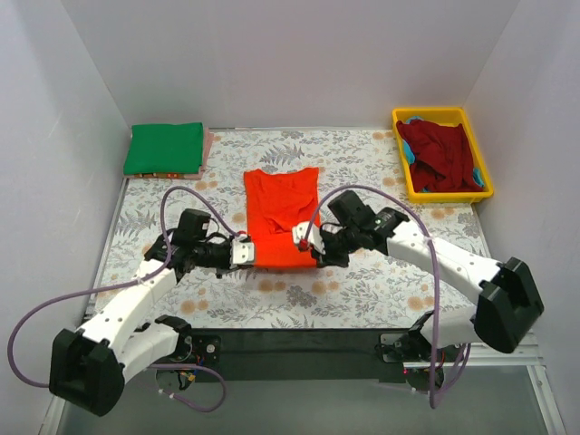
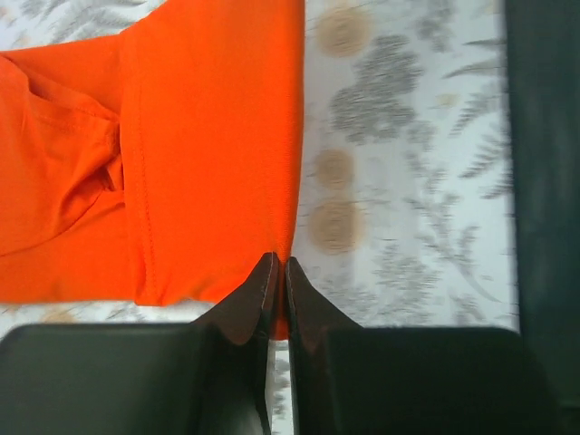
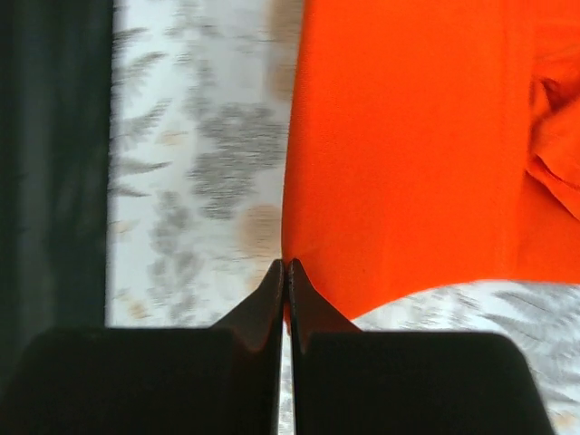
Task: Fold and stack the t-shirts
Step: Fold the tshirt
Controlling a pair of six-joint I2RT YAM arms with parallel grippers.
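An orange-red t-shirt point(image 1: 281, 213) lies in a narrow strip in the middle of the table, sleeves folded in and near end lifted. My left gripper point(image 1: 243, 252) is shut on the near left corner of its hem point(image 2: 283, 299). At the near right corner my right gripper point(image 1: 302, 239) is shut on the orange-red cloth point(image 3: 287, 308). A folded green t-shirt point(image 1: 164, 149) rests at the far left corner of the table. A dark red t-shirt point(image 1: 439, 157) lies crumpled in the yellow tray point(image 1: 486, 172) at the far right.
The table carries a floral cloth point(image 1: 362, 281). Its dark near edge point(image 1: 299, 340) runs some way off on the near side of both grippers. White walls enclose the left, back and right sides. A bit of blue cloth point(image 1: 412, 120) shows in the tray under the dark red shirt.
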